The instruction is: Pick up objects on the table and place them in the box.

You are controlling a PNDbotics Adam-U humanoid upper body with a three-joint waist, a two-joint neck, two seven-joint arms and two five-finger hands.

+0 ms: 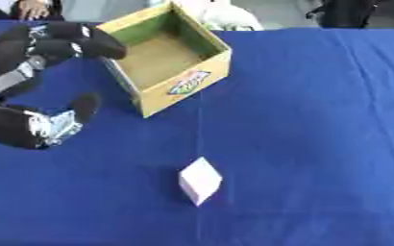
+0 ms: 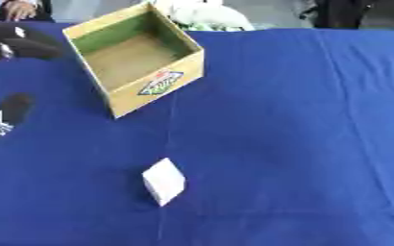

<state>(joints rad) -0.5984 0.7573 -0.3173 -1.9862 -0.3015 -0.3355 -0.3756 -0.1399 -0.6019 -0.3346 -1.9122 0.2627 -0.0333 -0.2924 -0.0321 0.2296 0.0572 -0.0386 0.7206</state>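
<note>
Objects for the task came down to one visible item: a small white block (image 1: 200, 180) that lay alone on the blue tablecloth (image 1: 318, 120), near the front edge and well apart from everything else. An open yellow cardboard box (image 1: 168, 57) stood farther back, turned corner-on, its inside bare, so nothing seemed packed yet. The robot's left hand (image 1: 41, 81) hung just left of the box, fingers and thumb spread wide with nothing between them, probably poised between trips. It would need to reach back and right for the block. The right hand was out of view.
</note>
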